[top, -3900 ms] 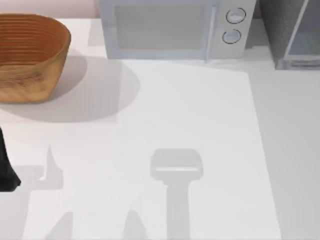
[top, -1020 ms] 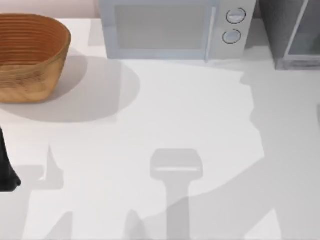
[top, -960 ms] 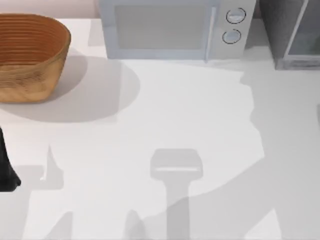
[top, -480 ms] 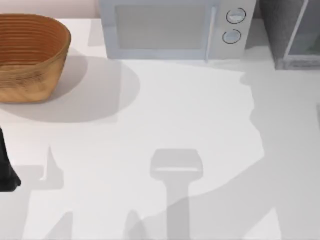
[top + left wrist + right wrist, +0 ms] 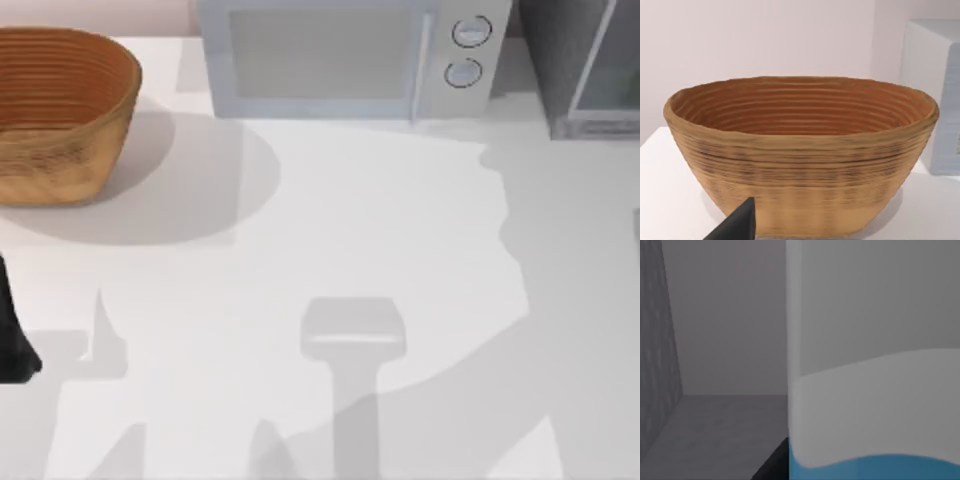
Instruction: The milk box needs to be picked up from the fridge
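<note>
Milk box (image 5: 875, 390) close before the right wrist camera, standing inside the fridge (image 5: 580, 60) at the bench's (image 5: 350, 230) far right. Right gripper's opening: cannot tell. Left arm (image 5: 12, 330) parked (left edge), near the wicker basket (image 5: 60, 110).

A white table (image 5: 330, 220) is seen bearing a light grey microwave (image 5: 345, 55) at its far edge, with a wicker basket (image 5: 60, 110) set to the microwave's left and the fridge (image 5: 580, 65) to its right.

milk box (image 5: 875, 390) cropped, fridge (image 5: 585, 65) cut off
</note>
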Robot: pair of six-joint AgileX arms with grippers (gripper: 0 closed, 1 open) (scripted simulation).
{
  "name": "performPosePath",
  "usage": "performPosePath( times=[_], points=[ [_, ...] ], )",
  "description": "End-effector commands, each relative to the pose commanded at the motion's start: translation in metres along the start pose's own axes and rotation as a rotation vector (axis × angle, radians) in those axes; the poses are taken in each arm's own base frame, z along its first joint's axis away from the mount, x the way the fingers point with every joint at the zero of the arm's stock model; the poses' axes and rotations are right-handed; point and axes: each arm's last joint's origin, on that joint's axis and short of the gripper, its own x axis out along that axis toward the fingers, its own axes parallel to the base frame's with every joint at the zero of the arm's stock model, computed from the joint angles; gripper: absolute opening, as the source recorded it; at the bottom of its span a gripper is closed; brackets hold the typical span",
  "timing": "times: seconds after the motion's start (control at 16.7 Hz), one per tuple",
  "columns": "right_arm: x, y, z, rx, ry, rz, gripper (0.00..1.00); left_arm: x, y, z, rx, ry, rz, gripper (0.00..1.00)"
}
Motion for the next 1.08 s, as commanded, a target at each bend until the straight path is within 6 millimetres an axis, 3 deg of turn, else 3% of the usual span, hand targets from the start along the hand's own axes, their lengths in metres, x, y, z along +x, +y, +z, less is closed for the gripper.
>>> performPosePath(
  times=[0.6,0.9,1.08],
  points=[
    [0.000,0.000,0.050,0.000,0.000,0.000,0.00,0.000,0.000,0.000,0.000,0.000,0.000,1.00],
    [-0.003,-0.002,0.047,0.003,0.006,-0.003,0.00,0.000,0.000,0.000,0.000,0.000,0.000,1.00],
    [-0.025,-0.005,0.047,0.004,0.011,-0.013,0.00,0.000,0.000,0.000,0.000,0.000,0.000,1.00]
  ],
)
